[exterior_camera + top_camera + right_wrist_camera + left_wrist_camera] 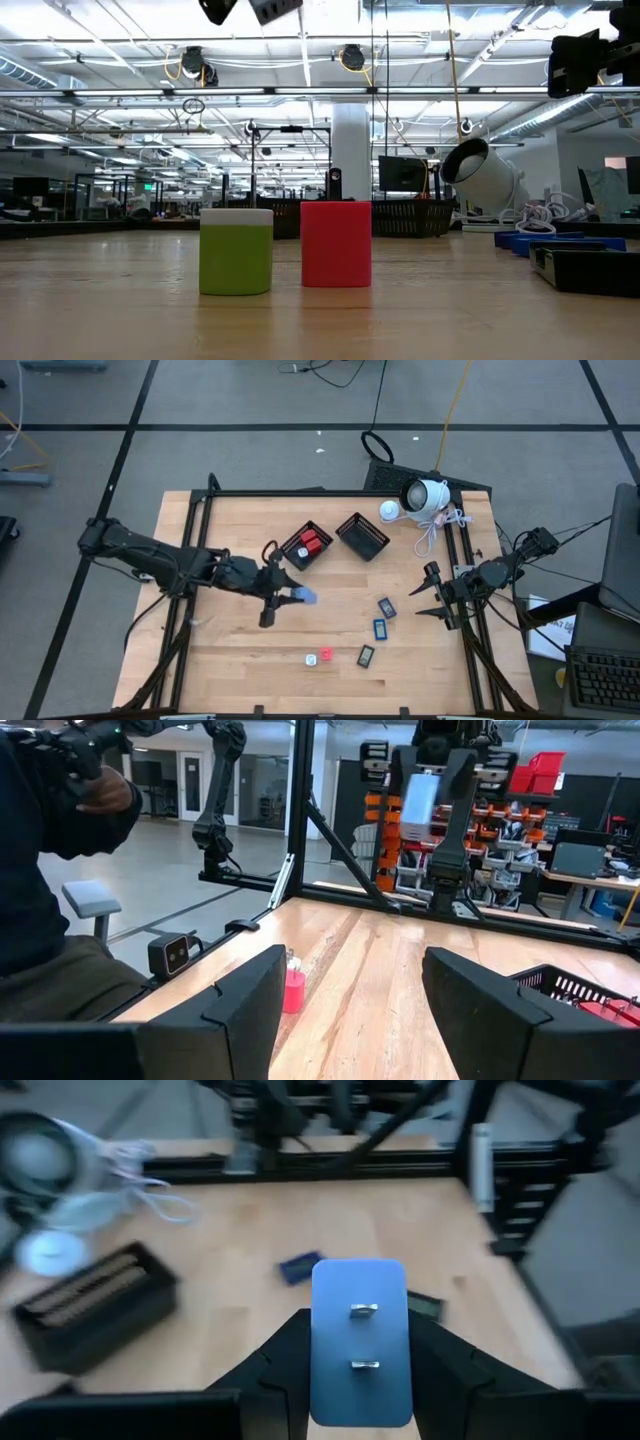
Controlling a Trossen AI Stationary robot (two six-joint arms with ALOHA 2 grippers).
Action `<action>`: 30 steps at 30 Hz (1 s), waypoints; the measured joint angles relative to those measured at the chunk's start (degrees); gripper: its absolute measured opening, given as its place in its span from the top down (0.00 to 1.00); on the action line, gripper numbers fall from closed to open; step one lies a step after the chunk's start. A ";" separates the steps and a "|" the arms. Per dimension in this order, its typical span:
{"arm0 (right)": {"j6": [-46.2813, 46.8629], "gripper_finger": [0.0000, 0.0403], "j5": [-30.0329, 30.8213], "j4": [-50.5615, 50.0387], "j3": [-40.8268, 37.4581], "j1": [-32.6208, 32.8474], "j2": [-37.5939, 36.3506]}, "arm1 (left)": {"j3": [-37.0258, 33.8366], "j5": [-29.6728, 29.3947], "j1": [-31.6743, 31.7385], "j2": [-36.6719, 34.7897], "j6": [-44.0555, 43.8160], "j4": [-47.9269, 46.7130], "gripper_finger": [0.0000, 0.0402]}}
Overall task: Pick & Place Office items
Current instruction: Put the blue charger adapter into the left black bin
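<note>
**Sorting under way: two reds binned, pale blue block in the left gripper**

Progress. You have two red blocks (pixel 310 542) sitting in the left-hand mesh basket (pixel 294 550); the second basket (pixel 362 536) beside it looks to hold nothing, as far as the high view shows. Left on the table: two blue-faced rectangles (pixel 386 607) and a blackish one in a loose diagonal near the middle-right, plus a red block (pixel 326 656) touching or just beside a small white bit (pixel 310 658) at the near edge. The low view shows that red block (pixel 336 243) beside a piece that reads green with a white cap. My judgement: under half done, five or more pieces outstanding.

Pose. Your left gripper (pixel 290 596) is stretched out over the table centre, just short of the filled basket, fingers closed narrowly on a pale blue block (pixel 360 1342); the wrist view shows the block pinched between both fingers, clear of the wood. Your right gripper (pixel 432 592) waits at the table's right rail, fingers spread wide, holding nothing.

Next call: carry the blue block to the near edge beside the red block and release.
</note>
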 joint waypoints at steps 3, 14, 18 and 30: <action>0.00 0.44 0.01 0.00 0.00 0.00 -0.01 | 0.00 10.17 0.07 -0.09 -4.99 1.50 0.70; 0.01 0.44 0.01 0.02 0.00 0.00 -0.01 | 0.00 43.12 -2.96 -0.22 -14.68 21.66 0.70; -0.01 0.44 0.01 0.02 0.00 0.00 -0.01 | 0.00 43.01 -4.00 -0.22 -14.13 22.47 0.69; 0.01 0.44 0.01 0.00 0.00 0.00 -0.01 | -0.04 19.39 -4.09 -0.22 -4.55 4.98 0.70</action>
